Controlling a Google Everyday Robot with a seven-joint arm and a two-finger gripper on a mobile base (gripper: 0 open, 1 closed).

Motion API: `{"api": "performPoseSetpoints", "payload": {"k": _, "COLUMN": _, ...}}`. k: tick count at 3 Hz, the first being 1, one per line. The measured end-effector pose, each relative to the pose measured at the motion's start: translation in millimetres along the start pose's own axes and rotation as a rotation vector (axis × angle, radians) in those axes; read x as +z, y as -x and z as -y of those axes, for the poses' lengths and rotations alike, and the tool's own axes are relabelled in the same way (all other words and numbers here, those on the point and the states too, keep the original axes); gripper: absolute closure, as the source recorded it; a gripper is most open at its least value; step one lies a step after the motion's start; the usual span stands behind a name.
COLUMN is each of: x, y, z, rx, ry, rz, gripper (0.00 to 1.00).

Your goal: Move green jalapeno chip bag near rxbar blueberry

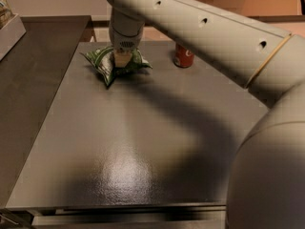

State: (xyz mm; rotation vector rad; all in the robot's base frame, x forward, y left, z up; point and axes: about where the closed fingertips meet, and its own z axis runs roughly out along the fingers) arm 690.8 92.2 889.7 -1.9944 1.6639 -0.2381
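Starting nearest, the robot's pale arm (267, 142) filled the right side and reached out over the dark table (119, 166). Toward the far edge the gripper (123, 60) stood straight down in the green chip bag (102, 63), seemingly letting go of its crumpled foil. Further right, well apart, stood a red can (183, 56). The blue bar was nowhere in sight, and the bag was being left on the table, clear of the can.
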Motion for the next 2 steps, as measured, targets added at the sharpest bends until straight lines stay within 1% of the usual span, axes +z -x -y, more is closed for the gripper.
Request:
{"api": "performPoseSetpoints", "payload": {"k": 1, "x": 1.5, "y": 0.0, "z": -0.9, "rx": -0.001, "ry": 0.003, "rz": -0.001, "gripper": 0.0}}
{"api": "performPoseSetpoints", "payload": {"k": 2, "x": 1.5, "y": 0.0, "z": -1.0, "rx": -0.001, "ry": 0.003, "rz": -0.001, "gripper": 0.0}}
